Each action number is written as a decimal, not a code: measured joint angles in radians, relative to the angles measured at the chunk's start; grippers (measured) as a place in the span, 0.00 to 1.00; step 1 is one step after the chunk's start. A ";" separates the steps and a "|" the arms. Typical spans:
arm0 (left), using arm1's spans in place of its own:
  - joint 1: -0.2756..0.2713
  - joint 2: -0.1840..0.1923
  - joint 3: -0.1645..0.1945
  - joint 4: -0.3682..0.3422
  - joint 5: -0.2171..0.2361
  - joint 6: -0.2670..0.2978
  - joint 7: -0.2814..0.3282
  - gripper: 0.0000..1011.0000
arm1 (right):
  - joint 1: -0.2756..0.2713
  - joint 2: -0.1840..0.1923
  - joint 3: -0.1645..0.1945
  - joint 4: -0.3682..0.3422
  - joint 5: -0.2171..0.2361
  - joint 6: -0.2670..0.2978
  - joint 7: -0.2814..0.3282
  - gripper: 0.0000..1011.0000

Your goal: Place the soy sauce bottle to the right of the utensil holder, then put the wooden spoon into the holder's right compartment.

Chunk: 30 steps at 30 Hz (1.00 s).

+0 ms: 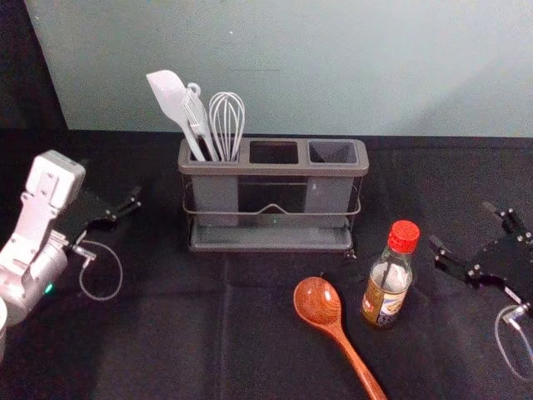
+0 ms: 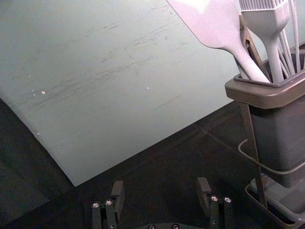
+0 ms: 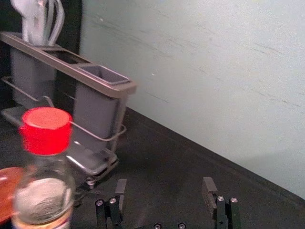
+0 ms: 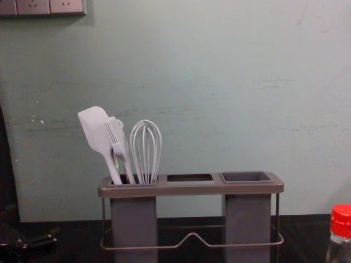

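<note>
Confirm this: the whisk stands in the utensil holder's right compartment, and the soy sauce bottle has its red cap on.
Wrong compartment: the head view shows the whisk in the left compartment of the utensil holder. The soy sauce bottle does have its red cap on.

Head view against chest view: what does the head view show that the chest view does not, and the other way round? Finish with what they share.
Head view's own: the spoon, the right gripper at the right edge, the bottle's label and the holder's bottom tray.

Chest view's own: the wall sockets at top left.

Both: the holder, with the spatula, brush and whisk in its left compartment; the bottle's red cap; and the left gripper towards the left.
</note>
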 joint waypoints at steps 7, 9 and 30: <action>0.000 0.000 0.000 0.000 0.000 0.000 0.000 0.99 | -0.109 0.057 0.080 -0.101 0.086 -0.018 0.062 0.99; 0.000 0.000 0.000 0.000 0.000 0.000 0.000 0.99 | -0.131 0.066 0.099 -0.119 0.108 -0.022 0.074 0.99; 0.000 0.000 0.000 0.000 0.000 0.000 0.000 0.99 | -0.222 0.028 0.184 -0.202 0.328 -0.094 0.266 0.99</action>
